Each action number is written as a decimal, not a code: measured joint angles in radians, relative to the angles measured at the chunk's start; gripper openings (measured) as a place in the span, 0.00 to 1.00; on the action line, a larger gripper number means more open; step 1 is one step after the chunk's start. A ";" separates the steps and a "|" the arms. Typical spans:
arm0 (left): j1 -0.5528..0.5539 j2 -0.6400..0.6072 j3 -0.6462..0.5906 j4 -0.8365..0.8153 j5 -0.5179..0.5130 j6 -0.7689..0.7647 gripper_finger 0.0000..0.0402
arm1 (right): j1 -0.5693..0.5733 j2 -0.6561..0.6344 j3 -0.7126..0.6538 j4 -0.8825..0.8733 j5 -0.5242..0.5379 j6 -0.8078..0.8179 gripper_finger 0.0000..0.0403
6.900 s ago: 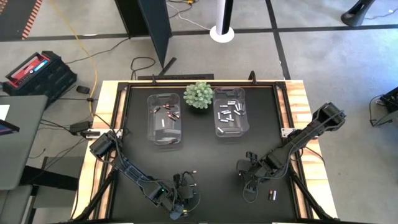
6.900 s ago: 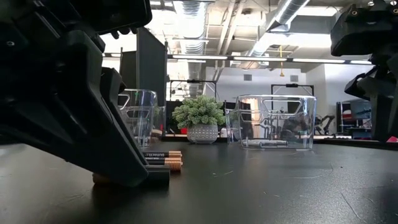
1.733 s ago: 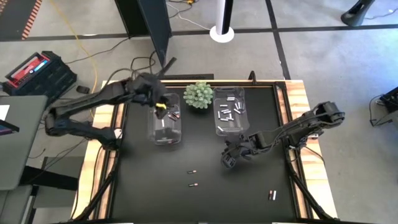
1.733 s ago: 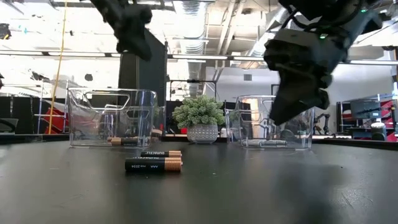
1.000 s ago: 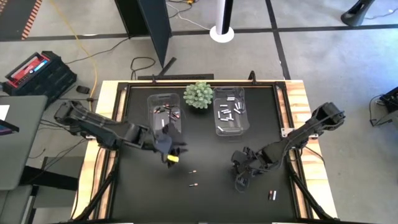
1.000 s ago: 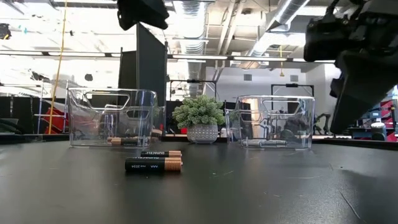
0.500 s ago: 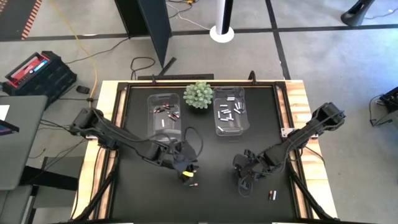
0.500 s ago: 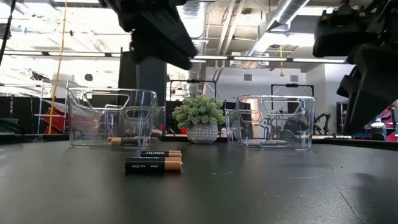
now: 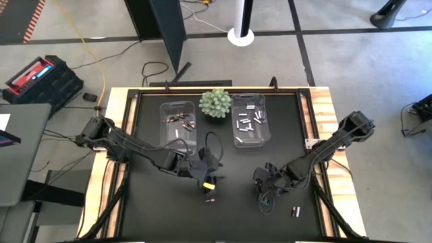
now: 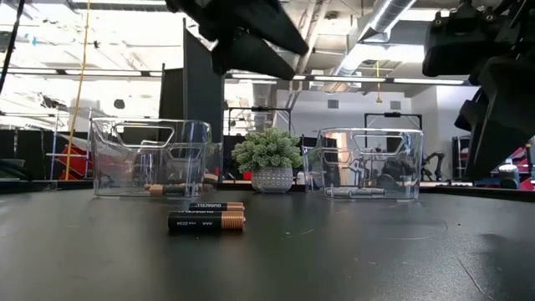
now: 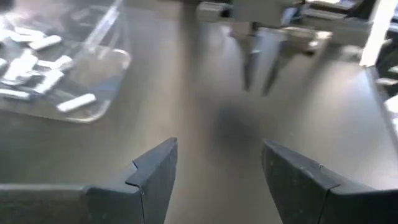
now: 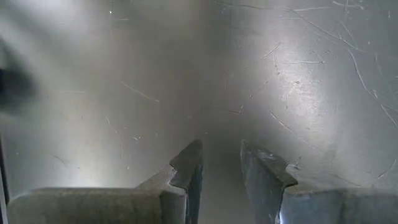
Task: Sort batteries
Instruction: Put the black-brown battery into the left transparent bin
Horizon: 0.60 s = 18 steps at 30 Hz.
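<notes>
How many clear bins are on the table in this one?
2. The left bin holds dark batteries; the right bin holds pale batteries. The plant sits between their far ends. No bin looks hidden.

Both arms are dark, jointed and slender, with thin black cables looping along the links. The left end effector carries a small yellow mark, and its fingers are flat, dark, angular wedges. The right end effector has matching notched fingers.
</notes>
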State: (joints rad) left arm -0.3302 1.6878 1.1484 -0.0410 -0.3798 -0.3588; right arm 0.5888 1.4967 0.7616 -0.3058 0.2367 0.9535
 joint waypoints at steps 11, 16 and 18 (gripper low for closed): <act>-0.031 0.000 -0.001 0.006 -0.039 0.174 0.56 | -0.010 0.000 0.000 -0.001 0.000 -0.001 0.31; -0.094 -0.001 -0.079 0.082 -0.112 0.207 0.56 | -0.010 0.000 0.000 0.000 0.000 0.015 0.31; -0.114 0.001 -0.133 0.156 -0.132 0.188 0.56 | -0.010 0.000 0.000 0.001 0.000 0.016 0.31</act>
State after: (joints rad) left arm -0.4445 1.6886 1.0154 0.1148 -0.5116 -0.1703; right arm 0.5793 1.4967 0.7612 -0.3043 0.2367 0.9694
